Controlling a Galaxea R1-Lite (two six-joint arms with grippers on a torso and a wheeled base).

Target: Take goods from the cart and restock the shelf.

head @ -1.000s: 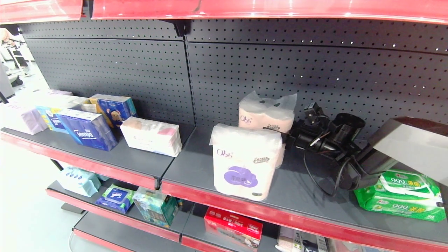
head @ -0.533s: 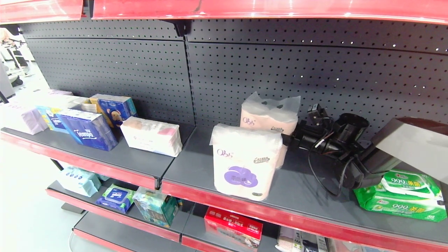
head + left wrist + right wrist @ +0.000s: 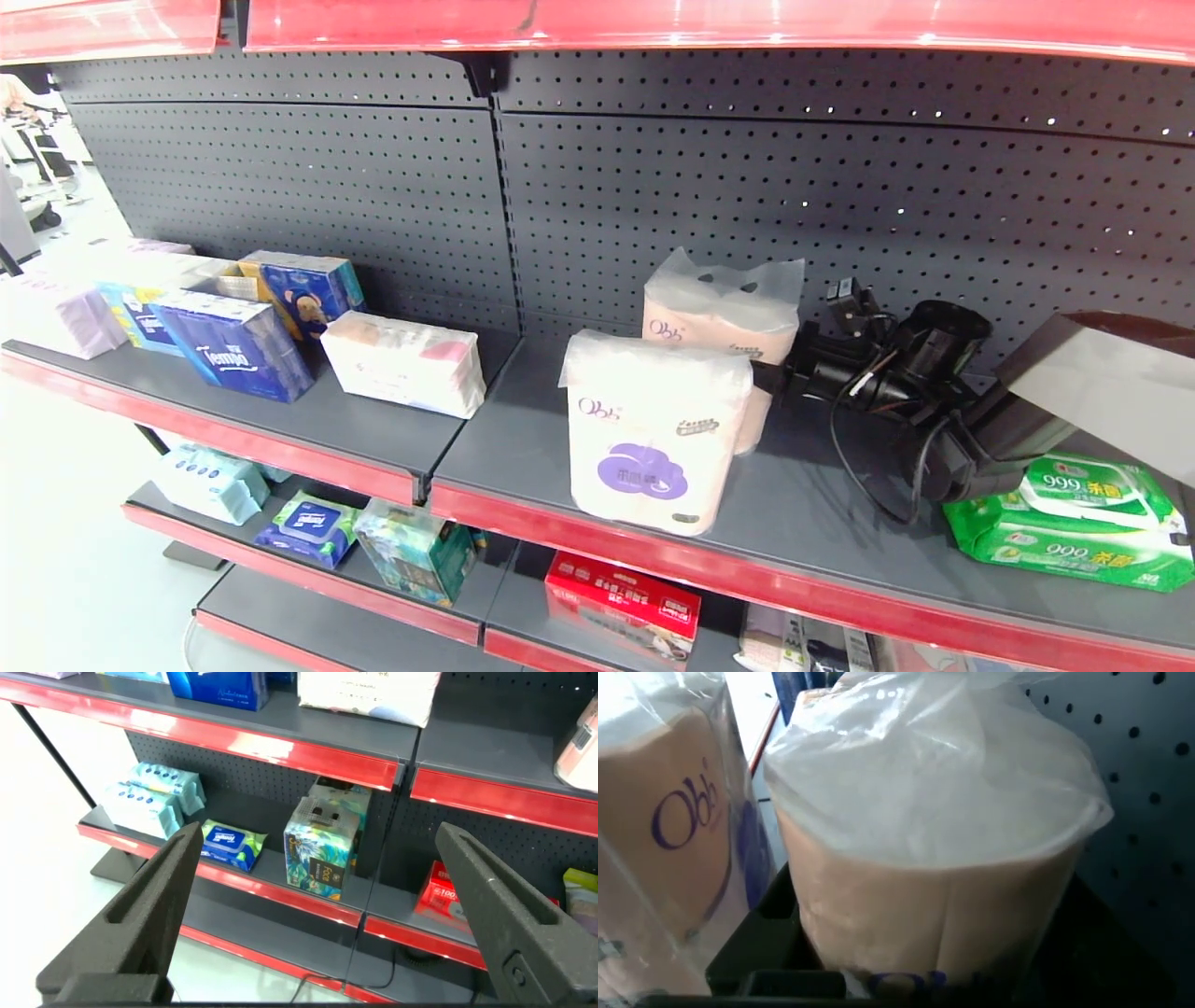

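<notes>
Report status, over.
Left gripper open. Right gripper shut on rear roll pack at shelf back. Front roll pack stands close before it.

Rear roll pack behind front roll pack; wipes pack rightward.

The dark grey red-edged metal shelf bears a pink plastic-wrapped toilet-roll pack. A green wet-wipe packet lies right, blue tissue boxes left.

Front roll pack: pale pink, purple cloud print. Rear roll pack: peach, clear wrap. Shelf: dark grey, red edge. Back panel: grey, dotted holes. Wipes pack: green. Tissue box: blue.
</notes>
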